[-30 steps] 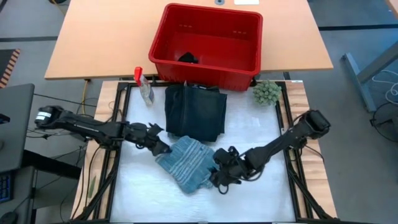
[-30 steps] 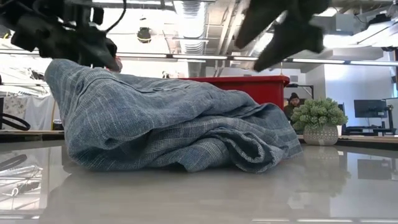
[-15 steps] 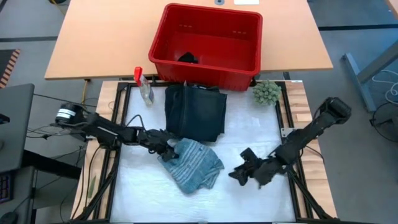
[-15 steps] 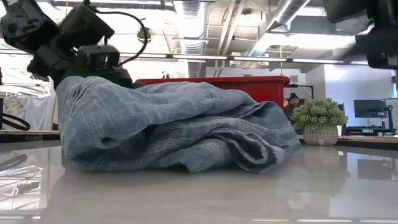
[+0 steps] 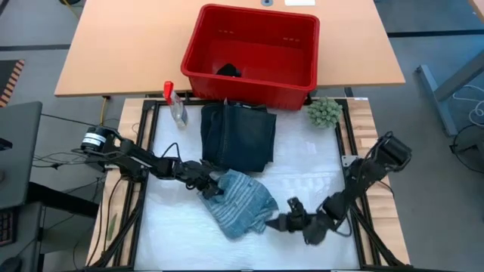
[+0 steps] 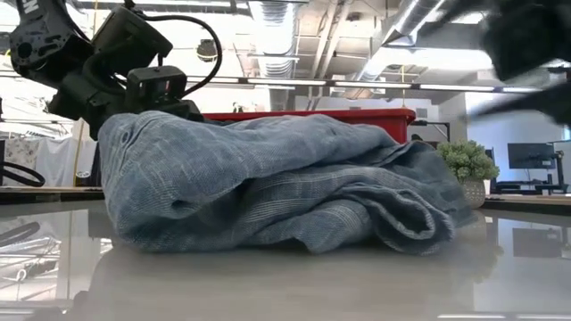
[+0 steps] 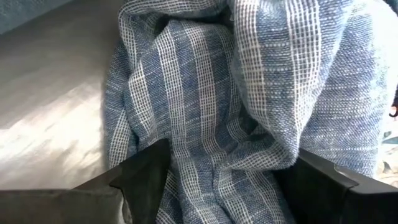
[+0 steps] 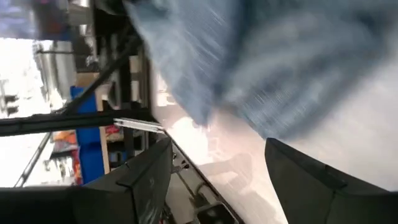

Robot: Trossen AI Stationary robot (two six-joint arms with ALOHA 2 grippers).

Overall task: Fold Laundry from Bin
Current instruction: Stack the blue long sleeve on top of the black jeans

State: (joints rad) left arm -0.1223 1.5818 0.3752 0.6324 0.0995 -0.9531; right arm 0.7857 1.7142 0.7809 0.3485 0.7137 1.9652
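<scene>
high view: the red bin [image 5: 249, 47] stands on the wooden table beyond the white work mat [image 5: 174, 234], with a small dark garment [image 5: 229, 71] inside it. a folded dark navy garment [image 5: 237, 136] lies on the mat just in front of the bin. a crumpled blue striped garment [image 5: 240, 202] lies nearer the mat's centre. the left gripper [image 5: 208, 186] sits at that garment's left edge, fingers spread. the right gripper [image 5: 281, 223] is just beside its right edge, fingers spread, gripping nothing. a spray bottle [image 5: 175, 104] and a green potted plant [image 5: 324, 112] stand near the bin.

low view: the striped garment [image 6: 277, 192] rests in a heap on the mat; the left gripper [image 6: 159, 98] is at its upper left.

left wrist view: the spread fingers [image 7: 144, 176] straddle folds of the striped cloth [image 7: 249, 93].

right wrist view: the fingers [image 8: 146, 177] stand apart, with the blurred cloth [image 8: 273, 62] beyond them.
</scene>
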